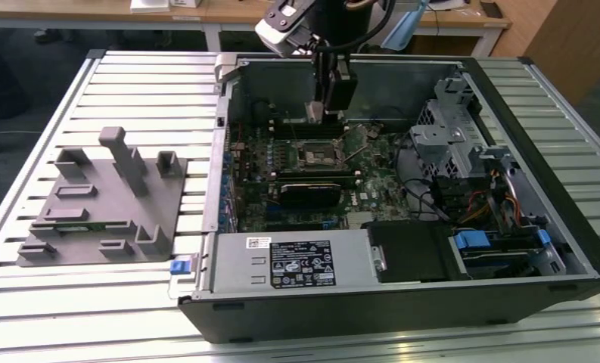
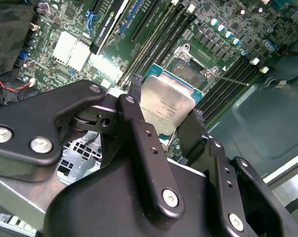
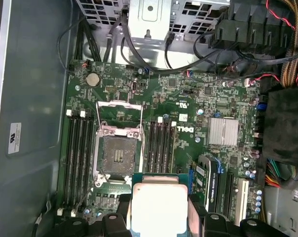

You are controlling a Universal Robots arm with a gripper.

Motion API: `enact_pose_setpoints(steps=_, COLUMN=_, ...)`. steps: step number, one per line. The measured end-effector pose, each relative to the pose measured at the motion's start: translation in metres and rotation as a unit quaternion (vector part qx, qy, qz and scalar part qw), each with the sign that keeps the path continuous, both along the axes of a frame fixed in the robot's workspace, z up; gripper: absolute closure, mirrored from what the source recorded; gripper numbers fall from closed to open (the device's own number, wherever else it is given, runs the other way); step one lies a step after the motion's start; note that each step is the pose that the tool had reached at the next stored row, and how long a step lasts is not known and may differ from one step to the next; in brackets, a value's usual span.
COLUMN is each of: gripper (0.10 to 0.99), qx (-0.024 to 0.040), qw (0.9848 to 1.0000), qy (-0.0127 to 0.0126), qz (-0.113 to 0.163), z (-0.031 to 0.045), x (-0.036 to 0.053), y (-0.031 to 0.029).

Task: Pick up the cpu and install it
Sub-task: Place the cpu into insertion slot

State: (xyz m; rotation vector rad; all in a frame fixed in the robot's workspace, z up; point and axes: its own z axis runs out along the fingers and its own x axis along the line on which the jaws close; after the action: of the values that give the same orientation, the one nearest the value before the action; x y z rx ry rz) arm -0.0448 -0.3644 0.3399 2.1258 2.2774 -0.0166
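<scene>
Overhead, gripper (image 1: 320,113) w/ cpu (image 3: 158,206) near socket (image 3: 117,153).

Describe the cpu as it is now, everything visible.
The cpu is a flat square chip with a silvery metal top, faint print on it, and a thin darker rim. It sits top face up, clamped by opposite edges between the gripper's black fingers, above the motherboard and not yet in the open, empty socket.

cpu (image 2: 161,106) top: smooth silvery metal, slight sheen. gripper (image 2: 166,100): matt blk.
</scene>
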Motion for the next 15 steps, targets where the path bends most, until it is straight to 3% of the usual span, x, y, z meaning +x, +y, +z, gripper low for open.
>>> enact_pose_setpoints(steps=15, gripper=0.545, qx=0.0003, qw=1.0000, qy=0.0000, qz=0.000, z=-0.0052, x=0.0001, y=0.0000)
